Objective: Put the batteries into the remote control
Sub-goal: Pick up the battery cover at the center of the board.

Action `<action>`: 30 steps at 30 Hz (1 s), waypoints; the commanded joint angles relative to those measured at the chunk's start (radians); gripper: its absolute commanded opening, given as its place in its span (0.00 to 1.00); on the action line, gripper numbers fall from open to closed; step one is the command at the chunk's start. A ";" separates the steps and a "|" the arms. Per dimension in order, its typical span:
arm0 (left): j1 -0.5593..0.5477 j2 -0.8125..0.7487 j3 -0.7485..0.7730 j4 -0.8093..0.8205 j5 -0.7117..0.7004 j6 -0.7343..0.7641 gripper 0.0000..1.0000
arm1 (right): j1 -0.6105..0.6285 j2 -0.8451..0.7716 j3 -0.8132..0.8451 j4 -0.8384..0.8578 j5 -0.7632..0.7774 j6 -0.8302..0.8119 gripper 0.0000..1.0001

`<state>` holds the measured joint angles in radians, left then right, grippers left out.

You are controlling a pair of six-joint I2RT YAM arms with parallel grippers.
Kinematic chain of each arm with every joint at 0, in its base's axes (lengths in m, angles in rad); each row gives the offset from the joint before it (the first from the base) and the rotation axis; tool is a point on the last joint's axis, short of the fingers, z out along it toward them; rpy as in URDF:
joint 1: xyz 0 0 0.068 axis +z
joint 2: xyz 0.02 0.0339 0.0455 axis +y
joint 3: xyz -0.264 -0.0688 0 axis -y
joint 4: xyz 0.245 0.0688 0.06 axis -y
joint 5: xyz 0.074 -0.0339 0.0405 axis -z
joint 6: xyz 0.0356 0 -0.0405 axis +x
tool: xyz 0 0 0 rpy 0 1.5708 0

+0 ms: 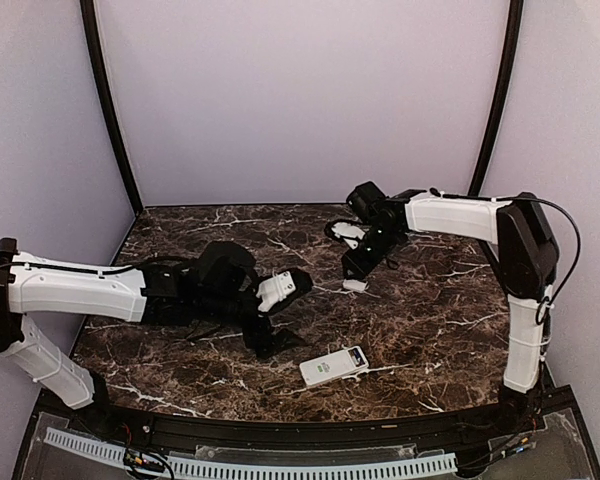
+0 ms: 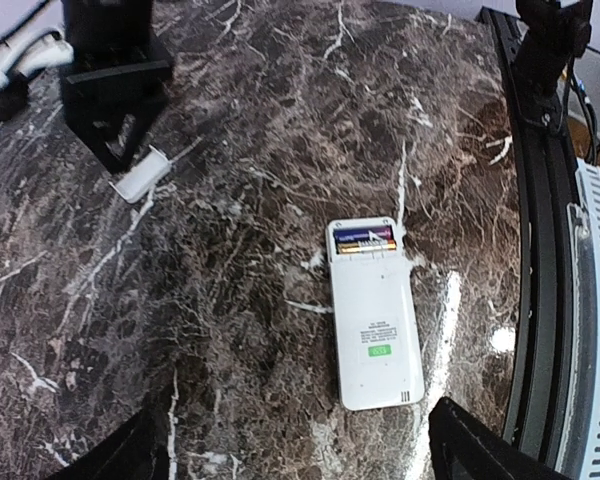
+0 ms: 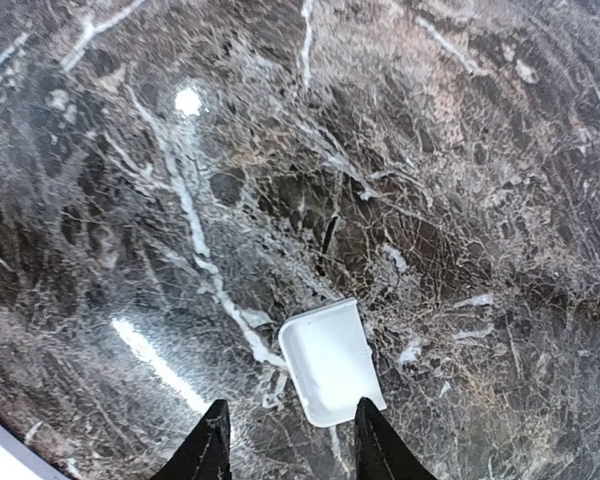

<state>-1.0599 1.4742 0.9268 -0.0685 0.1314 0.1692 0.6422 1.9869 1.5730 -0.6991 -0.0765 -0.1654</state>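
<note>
**Item: remote control, compartment open, batteries seated**

Remote control (image 2: 374,320) is lying face down on the marble table (image 1: 430,320), with batteries (image 2: 364,238) sitting in its uncovered bay. Left gripper (image 2: 305,450) is hovering nearby with its fingers spread wide. Right gripper (image 3: 290,445) is hanging parted over a loose white plastic cover (image 3: 330,362).

The remote control (image 2: 375,320) is a flat white handset lying back-up on the tabletop (image 1: 430,320), near the front edge. The compartment at one end is uncovered. The batteries (image 2: 365,239), dark and gold cylinders, are seated inside, crosswise to the body.
</note>
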 commanded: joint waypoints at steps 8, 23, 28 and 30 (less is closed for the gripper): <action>0.038 -0.082 -0.054 0.046 -0.006 -0.027 0.89 | 0.000 0.155 0.068 -0.045 0.023 -0.146 0.32; 0.039 -0.075 -0.053 0.045 -0.021 -0.022 0.90 | 0.002 0.209 0.074 -0.094 0.017 -0.166 0.00; 0.042 -0.096 -0.063 0.060 -0.023 -0.020 0.89 | 0.002 0.167 0.067 -0.115 -0.071 -0.168 0.00; 0.045 -0.106 -0.071 0.065 -0.023 -0.024 0.90 | 0.002 0.133 0.062 -0.118 -0.123 -0.160 0.00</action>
<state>-1.0233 1.4040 0.8841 -0.0181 0.1139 0.1497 0.6365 2.1616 1.6371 -0.7689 -0.0937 -0.3283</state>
